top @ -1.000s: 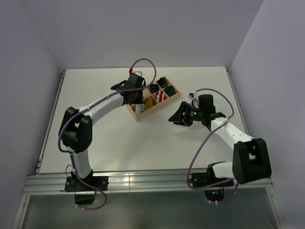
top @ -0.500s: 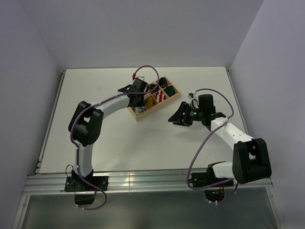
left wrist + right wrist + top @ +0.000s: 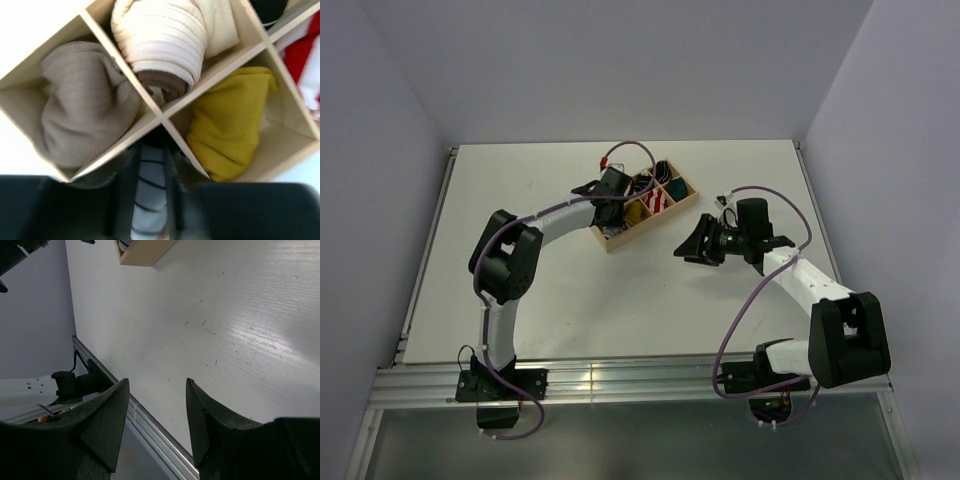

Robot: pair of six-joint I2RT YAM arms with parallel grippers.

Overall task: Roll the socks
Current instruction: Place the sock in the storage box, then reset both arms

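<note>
Left wrist view: striped sock [image 3: 149, 210] sits bottom centre, between the left pincer's [image 3: 150, 160] fingers and touching both. Clamped or merely flanked, can't tell. Yellow sock [image 3: 227, 130] is bunched in the box [image 3: 122, 68] cell at right. Right pincer [image 3: 156, 385] gapes, nothing in it, over the desk [image 3: 225, 315]. Likely best: move the striped sock straight along the cell, clear of the box walls, so the box doesn't drag.

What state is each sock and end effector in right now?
Left end effector: fingers either side of the white sock with thin black stripes; grip unclear.
Striped sock: lying in a compartment of the wooden divided box.
Mustard-yellow sock: bunched in the neighbouring compartment.
Right end effector: open, empty, over the white table.
</note>
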